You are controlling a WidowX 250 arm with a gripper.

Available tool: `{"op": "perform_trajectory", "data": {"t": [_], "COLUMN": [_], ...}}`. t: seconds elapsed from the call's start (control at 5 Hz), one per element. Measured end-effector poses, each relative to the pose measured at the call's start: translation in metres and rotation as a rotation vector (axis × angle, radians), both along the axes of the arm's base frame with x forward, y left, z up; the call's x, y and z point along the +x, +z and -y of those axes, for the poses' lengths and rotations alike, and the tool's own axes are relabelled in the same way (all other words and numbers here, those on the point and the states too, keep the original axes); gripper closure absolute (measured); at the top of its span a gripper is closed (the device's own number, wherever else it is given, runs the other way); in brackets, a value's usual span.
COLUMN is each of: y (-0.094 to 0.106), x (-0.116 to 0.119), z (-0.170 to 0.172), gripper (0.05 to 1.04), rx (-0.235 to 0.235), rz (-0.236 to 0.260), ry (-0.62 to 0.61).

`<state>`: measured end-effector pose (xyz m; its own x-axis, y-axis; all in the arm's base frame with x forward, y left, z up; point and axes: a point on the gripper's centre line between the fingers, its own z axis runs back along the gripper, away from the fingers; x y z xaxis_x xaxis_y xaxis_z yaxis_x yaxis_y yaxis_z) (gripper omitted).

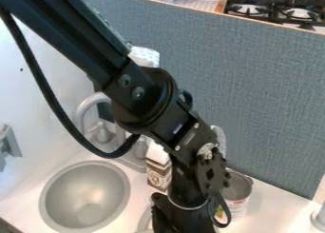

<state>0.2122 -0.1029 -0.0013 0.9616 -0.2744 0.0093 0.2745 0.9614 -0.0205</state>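
The black gripper (184,220) hangs down at the bottom of the view, right of the round sink. Close by on its right stands an open metal can (240,203) with a pale label, partly covered by the wrist. A brown and white carton (157,172) is upright just behind and to the left of the gripper. Part of a pale curved rim (145,221) shows at its left side. The gripper is open and holds nothing.
A round grey sink (86,196) lies at the lower left, with a metal faucet (92,105) behind it. A tall blue-grey panel (254,94) borders the counter at the back. A pale object (319,218) stands at the right edge.
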Motion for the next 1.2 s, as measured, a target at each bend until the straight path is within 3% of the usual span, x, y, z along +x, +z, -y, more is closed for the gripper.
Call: {"op": "perform_trajectory", "data": {"t": [0.2,0.4,0.6,0.8,1.2], "y": [-0.003,0.019,0.028,0.037,0.032], "x": [-0.001,0.023,0.037,0.066,0.104], "z": [-0.001,-0.036,-0.059,-0.081,-0.105], "gripper": [0.083,0.083,0.083,0.083,0.083], "rx": [0.007,0.043,0.056,0.063,0.043], "rz": [-0.009,0.105,0.162,0.184,0.199], "ry": [0.003,0.071,0.132,0.219,0.308]}}
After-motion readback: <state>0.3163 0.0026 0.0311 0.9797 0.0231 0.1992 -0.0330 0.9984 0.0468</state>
